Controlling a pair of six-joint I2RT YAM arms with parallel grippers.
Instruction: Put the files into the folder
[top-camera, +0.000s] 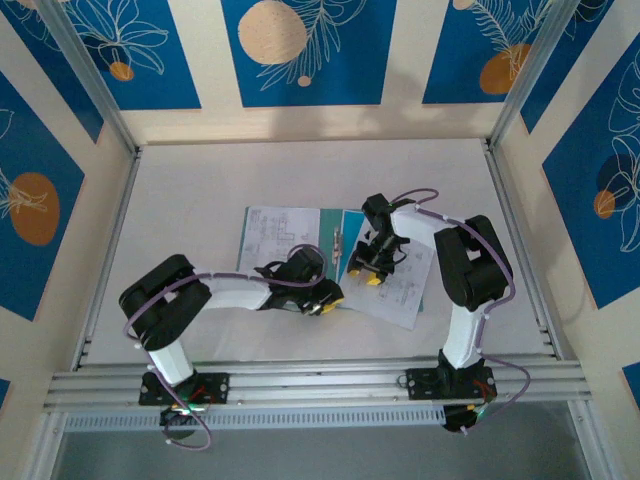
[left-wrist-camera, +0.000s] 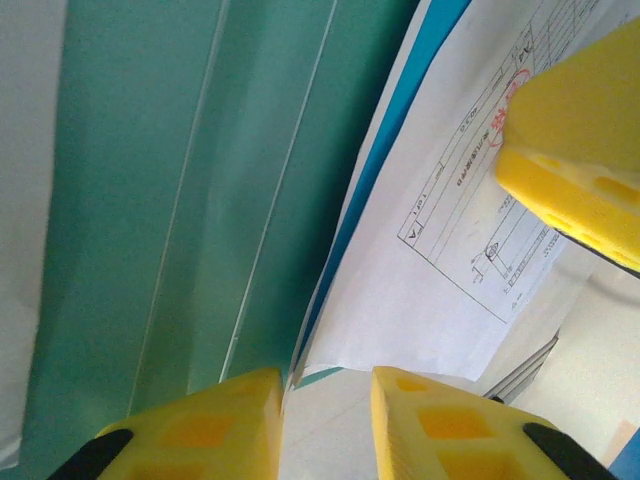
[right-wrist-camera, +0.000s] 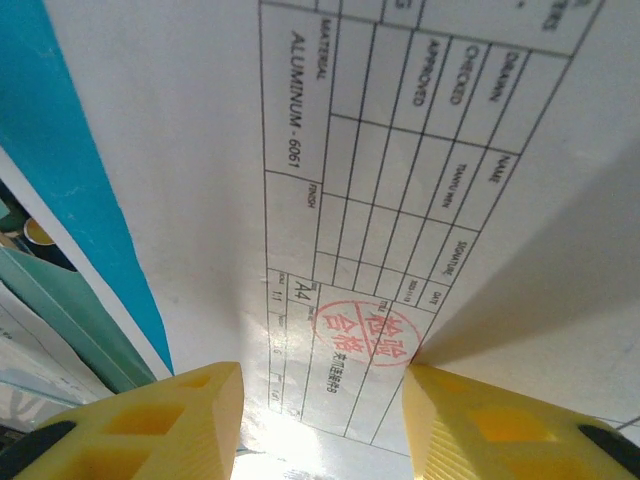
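Observation:
The teal folder (top-camera: 352, 222) lies open in the middle of the table, with one printed sheet (top-camera: 283, 235) on its left half. Another of the files (top-camera: 405, 290) lies skewed over its right side. My right gripper (top-camera: 370, 275) stands open on this sheet, its fingertips (right-wrist-camera: 470, 420) resting either side of a red stamp; the paper (right-wrist-camera: 400, 150) fills the space between them. My left gripper (top-camera: 325, 300) is open at the folder's near edge. In the left wrist view its jaws (left-wrist-camera: 328, 420) straddle a sheet edge beside the teal cover (left-wrist-camera: 150, 200) and the drawing (left-wrist-camera: 430, 270).
A bright cyan sheet (left-wrist-camera: 390, 150) lies between the folder and the top paper, also seen as a cyan sheet (right-wrist-camera: 70, 180) at the left. A metal clip (top-camera: 338, 243) sits along the folder's spine. Aluminium rails (top-camera: 300, 385) edge the table near the arm bases.

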